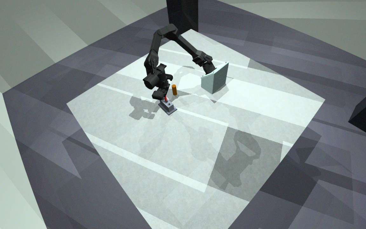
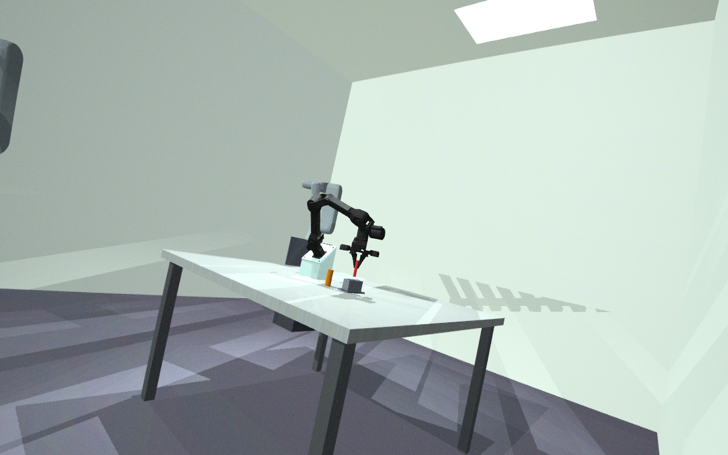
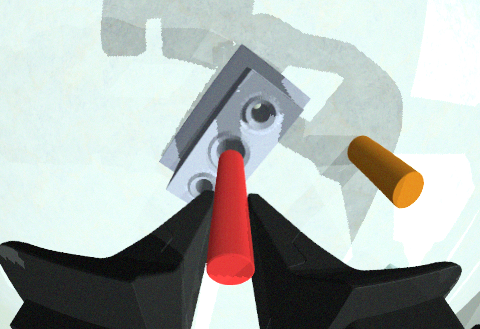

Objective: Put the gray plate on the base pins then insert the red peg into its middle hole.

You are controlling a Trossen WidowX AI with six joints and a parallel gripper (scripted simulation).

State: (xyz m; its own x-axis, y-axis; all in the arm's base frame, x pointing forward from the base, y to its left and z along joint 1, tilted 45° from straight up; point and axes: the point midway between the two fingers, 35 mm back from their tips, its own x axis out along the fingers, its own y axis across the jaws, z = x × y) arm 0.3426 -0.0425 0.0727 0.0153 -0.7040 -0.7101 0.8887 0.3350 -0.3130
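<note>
Red peg tip possibly hides middle hole.

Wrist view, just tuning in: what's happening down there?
The gripper has its jaws shut on the red peg, holding it upright with its tip at the middle hole of the gray plate. The plate sits on the base, a pin showing in each outer hole. An orange cylinder stands untouched nearby.

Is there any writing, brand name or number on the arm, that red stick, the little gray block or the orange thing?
None: no words, labels, brands, numbers or signs show in any view. The red peg, gray plate, orange cylinder, gripper and pale box under the arm all have plain, unmarked surfaces.
</note>
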